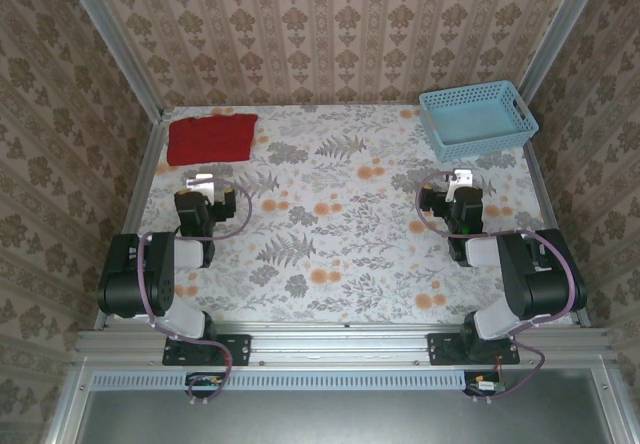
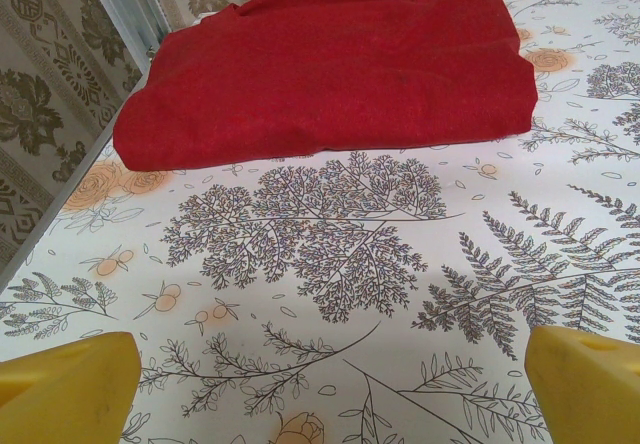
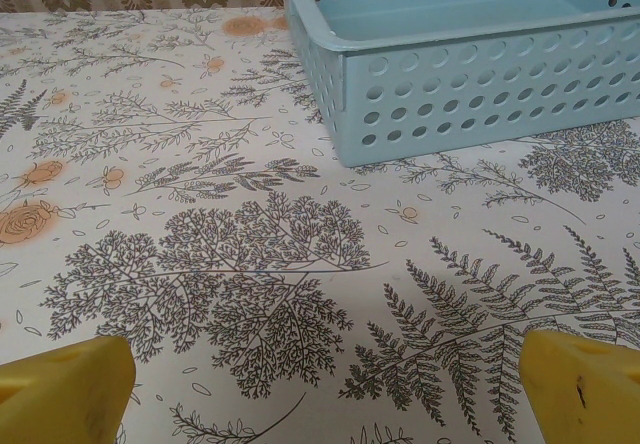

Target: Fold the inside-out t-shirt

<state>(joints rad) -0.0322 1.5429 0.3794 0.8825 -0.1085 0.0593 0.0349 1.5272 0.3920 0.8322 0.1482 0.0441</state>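
Observation:
The red t-shirt (image 1: pixel 211 138) lies as a folded rectangle at the far left corner of the table, and in the left wrist view the t-shirt (image 2: pixel 330 64) fills the upper part. My left gripper (image 1: pixel 203 180) sits just short of its near edge, open, with nothing between the yellow fingertips (image 2: pixel 70 384); the left gripper (image 2: pixel 330 389) hovers over bare cloth-patterned table. On the right, my right gripper (image 1: pixel 460 177) is open and empty too, its yellow fingertips (image 3: pixel 585 384) wide apart; the right gripper (image 3: pixel 325 389) faces the basket.
A light-blue plastic basket (image 1: pixel 475 121) stands empty at the far right corner; the basket's perforated wall (image 3: pixel 470 94) is close ahead of the right gripper. The floral table (image 1: pixel 330 234) is bordered by metal rails and patterned walls on three sides.

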